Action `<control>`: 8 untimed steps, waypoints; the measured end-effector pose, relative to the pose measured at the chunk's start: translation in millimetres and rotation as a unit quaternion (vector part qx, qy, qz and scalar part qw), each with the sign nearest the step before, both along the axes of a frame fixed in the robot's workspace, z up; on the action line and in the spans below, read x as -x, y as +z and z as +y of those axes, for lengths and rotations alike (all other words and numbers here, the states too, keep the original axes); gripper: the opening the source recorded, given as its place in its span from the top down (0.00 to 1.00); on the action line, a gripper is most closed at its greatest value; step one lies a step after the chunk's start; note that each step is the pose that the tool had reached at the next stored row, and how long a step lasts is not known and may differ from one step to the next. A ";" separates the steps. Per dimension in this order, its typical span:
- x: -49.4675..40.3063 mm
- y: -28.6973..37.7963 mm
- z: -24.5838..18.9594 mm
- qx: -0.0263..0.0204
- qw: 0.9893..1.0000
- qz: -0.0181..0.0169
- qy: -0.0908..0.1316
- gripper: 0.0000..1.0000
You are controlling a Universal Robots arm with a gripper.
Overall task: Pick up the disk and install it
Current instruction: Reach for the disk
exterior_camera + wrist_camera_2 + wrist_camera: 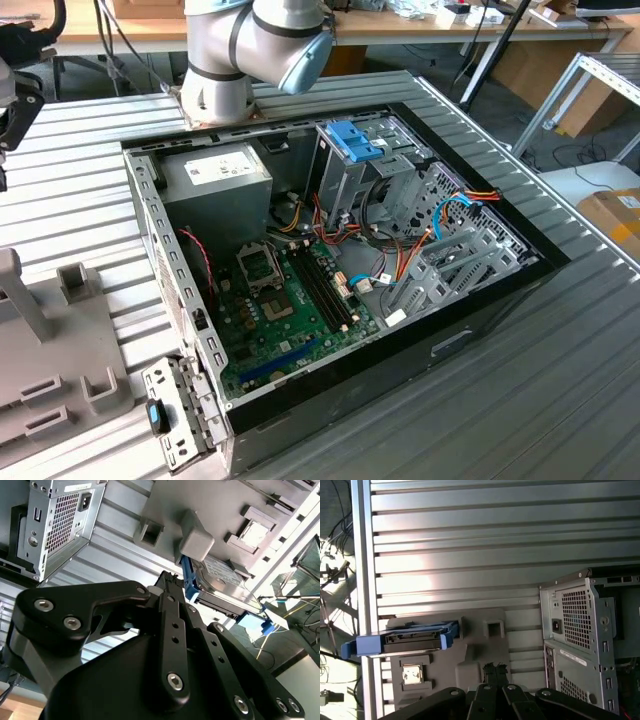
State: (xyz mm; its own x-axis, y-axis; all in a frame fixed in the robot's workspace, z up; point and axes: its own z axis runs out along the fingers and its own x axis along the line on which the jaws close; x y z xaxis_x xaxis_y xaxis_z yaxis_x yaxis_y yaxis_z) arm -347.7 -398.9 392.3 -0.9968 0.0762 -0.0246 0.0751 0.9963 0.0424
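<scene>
Looking along both wrist views: jaws drawn together, tips meeting, nothing held. Just past the tips, clear of them, the disk sits in a grey fixture on the ribbed bench (blue rail runs along the disk's edge). Further off, in the exterior view, the open computer case rests on the bench, with a grey drive cage upright inside.

The gripper runs off the picture edge in both wrist views, its body cut short. Just beyond it in the second wrist view, the disk is half covered: gripper links across one side, a grey block over one corner.
</scene>
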 end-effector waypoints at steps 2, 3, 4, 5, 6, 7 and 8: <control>3.5 0.0 0.0 0.000 1.000 0.000 0.000 0.89; 5.2 0.0 0.0 0.000 1.000 0.000 0.000 0.89; 6.5 0.0 0.0 0.000 1.000 0.000 0.000 0.89; 8.5 0.0 0.0 0.000 1.000 0.000 0.000 0.89; 9.5 0.0 0.0 0.000 1.000 0.000 0.000 0.89; 10.1 0.0 0.0 0.000 1.000 0.000 0.000 0.89; 10.3 0.0 0.0 0.000 1.000 0.000 0.000 0.89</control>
State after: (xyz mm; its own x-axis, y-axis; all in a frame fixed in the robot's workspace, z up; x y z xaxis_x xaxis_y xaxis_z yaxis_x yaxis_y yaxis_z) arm -358.1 -399.0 392.3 -0.9968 0.0760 -0.0247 0.0750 0.9963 0.0417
